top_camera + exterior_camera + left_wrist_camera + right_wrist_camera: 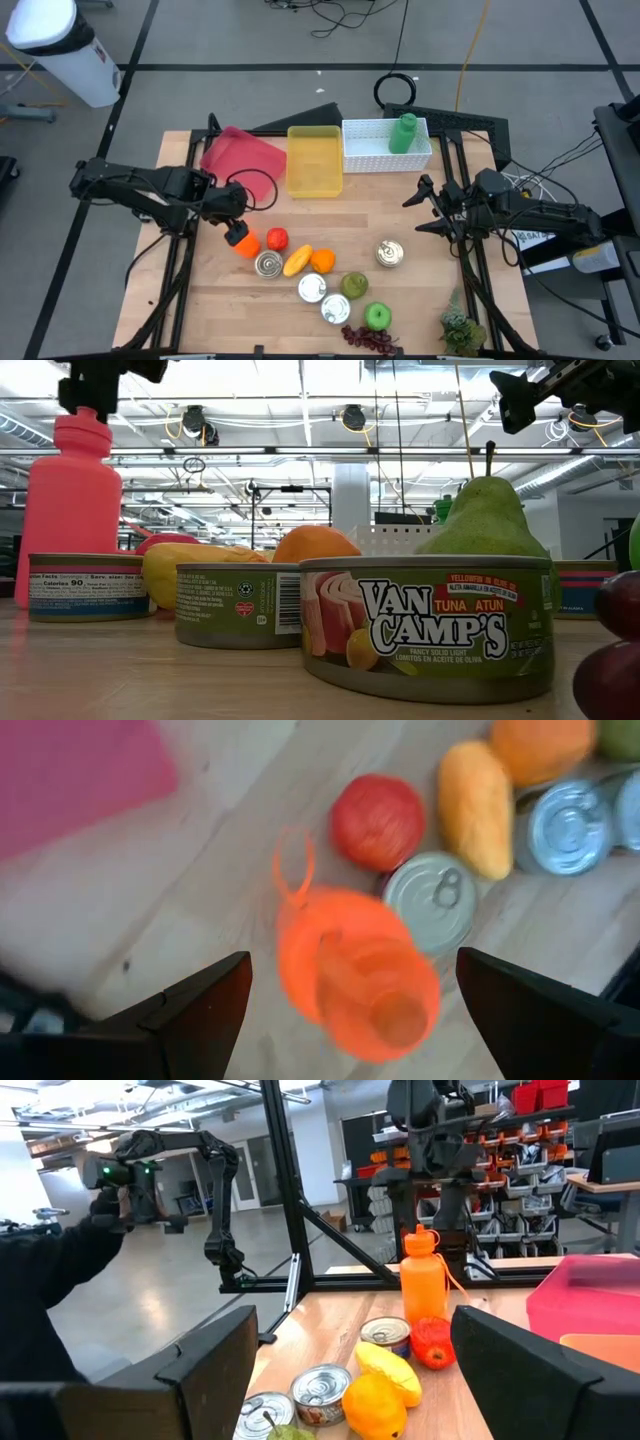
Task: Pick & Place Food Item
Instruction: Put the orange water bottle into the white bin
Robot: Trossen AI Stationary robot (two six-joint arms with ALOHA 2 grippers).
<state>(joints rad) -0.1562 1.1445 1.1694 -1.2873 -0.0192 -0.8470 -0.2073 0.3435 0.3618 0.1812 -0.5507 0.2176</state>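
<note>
Item 1, nearest you: green pear (354,285), cans (312,288) and an apple (377,317) crowd the tabletop's near edge; grapes (368,340) lie at the edge itself.

Item 2: orange bottle (240,242), upright, left of the food cluster, with a tomato (277,239) just beside it. Your left end effector (236,212) hangs right over its cap, fingers apart and holding nothing. The bottle's long axis runs vertical, so you likely come straight down on it. The left arm is much the nearer.

Item 3: right end effector (425,207), fingers also apart and empty, waits at the right edge, well away from the bottle.

Item 4, far edge: red (243,155), yellow (314,160) and white (385,146) bins.
</note>
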